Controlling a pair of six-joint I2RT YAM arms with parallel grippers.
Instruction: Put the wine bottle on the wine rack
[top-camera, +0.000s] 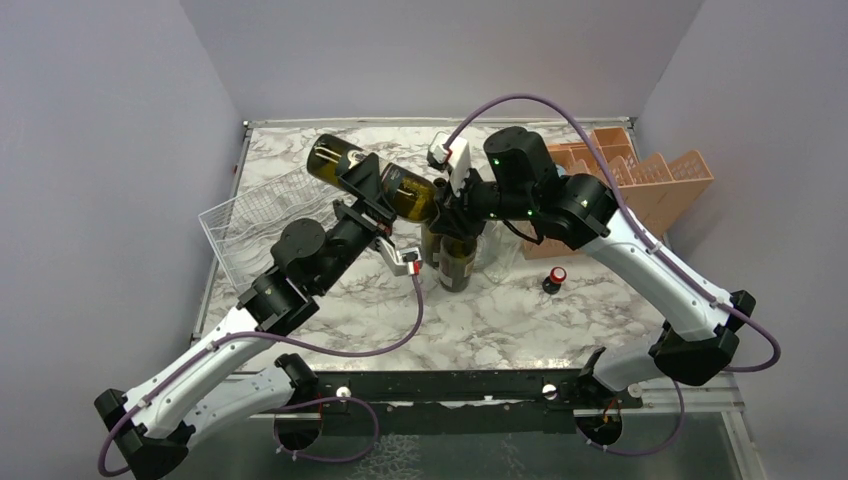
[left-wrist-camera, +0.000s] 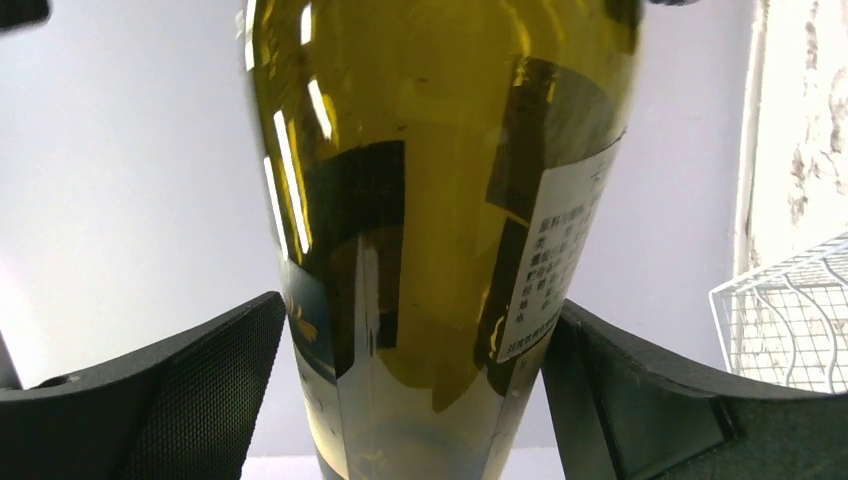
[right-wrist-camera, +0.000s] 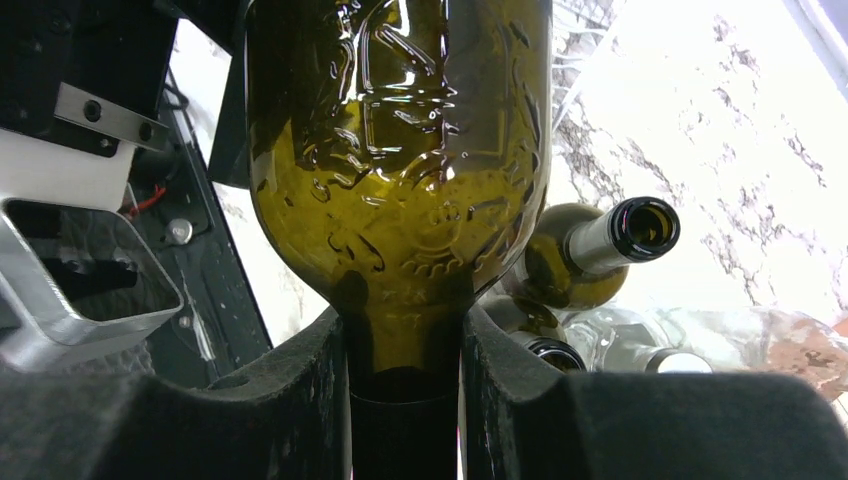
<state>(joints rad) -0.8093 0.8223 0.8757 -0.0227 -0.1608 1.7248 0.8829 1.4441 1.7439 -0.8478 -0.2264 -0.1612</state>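
Top external view, left to right: white wire wine rack (top-camera: 250, 215) on the worktop (top-camera: 520, 310); left fingers (left-wrist-camera: 200, 390) clamping the body of the wine bottle (top-camera: 365, 178), held roughly level in the air beside the rack; right fingers (right-wrist-camera: 290, 400) pinching its neck; orange crate (top-camera: 650, 175) at far right.

five bottles (top-camera: 330, 160), one rack (top-camera: 255, 215), one crate (top-camera: 660, 175)
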